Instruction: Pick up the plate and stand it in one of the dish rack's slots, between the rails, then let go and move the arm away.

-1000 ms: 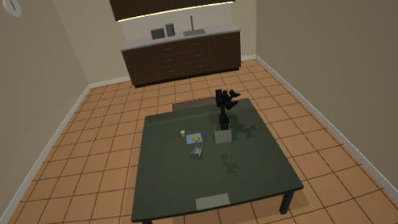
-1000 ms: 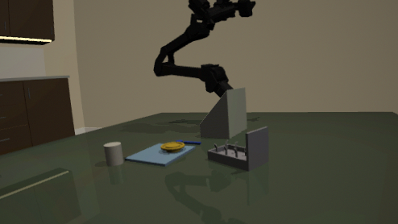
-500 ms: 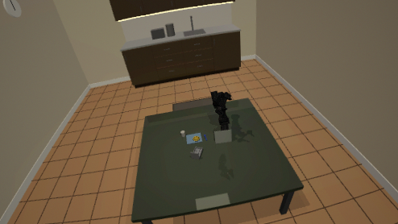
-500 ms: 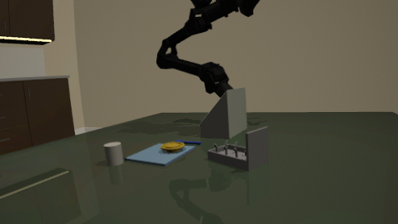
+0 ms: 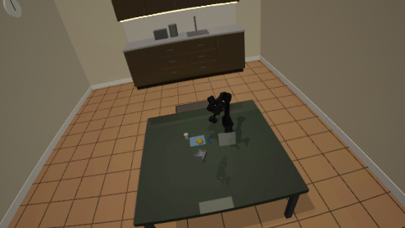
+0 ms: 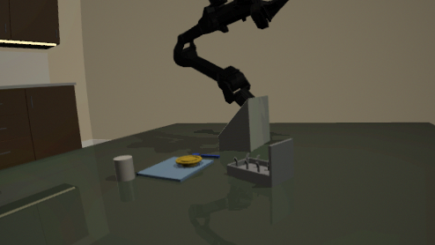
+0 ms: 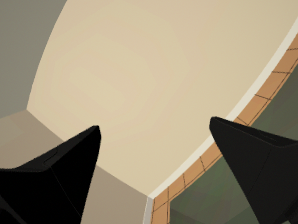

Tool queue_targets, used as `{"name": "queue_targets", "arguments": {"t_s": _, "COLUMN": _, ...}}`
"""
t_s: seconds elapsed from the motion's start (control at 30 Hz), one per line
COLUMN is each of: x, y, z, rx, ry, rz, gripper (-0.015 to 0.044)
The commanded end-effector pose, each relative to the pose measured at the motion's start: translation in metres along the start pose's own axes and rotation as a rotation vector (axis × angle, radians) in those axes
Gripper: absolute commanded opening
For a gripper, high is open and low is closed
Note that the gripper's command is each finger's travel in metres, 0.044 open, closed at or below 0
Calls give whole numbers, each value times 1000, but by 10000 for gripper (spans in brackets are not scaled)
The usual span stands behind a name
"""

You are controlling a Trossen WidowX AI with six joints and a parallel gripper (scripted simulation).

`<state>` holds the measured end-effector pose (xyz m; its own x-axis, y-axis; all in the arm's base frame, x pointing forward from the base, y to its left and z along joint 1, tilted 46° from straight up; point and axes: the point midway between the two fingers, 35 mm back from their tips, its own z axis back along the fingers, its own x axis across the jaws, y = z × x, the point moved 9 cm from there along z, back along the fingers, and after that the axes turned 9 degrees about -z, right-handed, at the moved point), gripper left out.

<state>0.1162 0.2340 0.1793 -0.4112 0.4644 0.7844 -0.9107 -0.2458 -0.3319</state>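
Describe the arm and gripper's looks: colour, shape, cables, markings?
The arm is all matte black, with chunky rounded joint housings between slimmer links. The gripper has two black, wedge-shaped tapering fingers. No cables or markings are visible.

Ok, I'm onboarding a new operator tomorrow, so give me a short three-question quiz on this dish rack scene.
1. True or false: the end effector is closed on the plate.
2. What does the plate rest on? A) the dish rack B) the blue mat C) the white cup
3. Fill in: the blue utensil lies beside the ____.

Key
1. False: its fingers stand open and empty, raised high above the table, facing the wall.
2. B: it lies flat on the mat, not yet in the rack.
3. plate.
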Motion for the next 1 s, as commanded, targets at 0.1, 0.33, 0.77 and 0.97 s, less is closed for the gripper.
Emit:
{"name": "queue_targets", "arguments": {"t_s": 0.1, "x": -28, "y": -24, "z": 4, "rx": -92, "ry": 188, "rz": -72, "gripper": 400}}
{"name": "queue_targets", "arguments": {"t_s": 0.33, "x": -56, "y": -41, "z": 12, "rx": -159, "ry": 358, "rz": -148, "gripper": 400}}
{"name": "queue_targets", "arguments": {"t_s": 0.77, "x": -115, "y": -66, "z": 36, "rx": -226, "ry": 765, "rz": -251, "gripper": 400}}
{"name": "queue_targets", "arguments": {"t_s": 0.97, "x": -142, "y": -73, "z": 53, "rx": -219, "ry": 962, "rz": -297, "gripper": 400}}
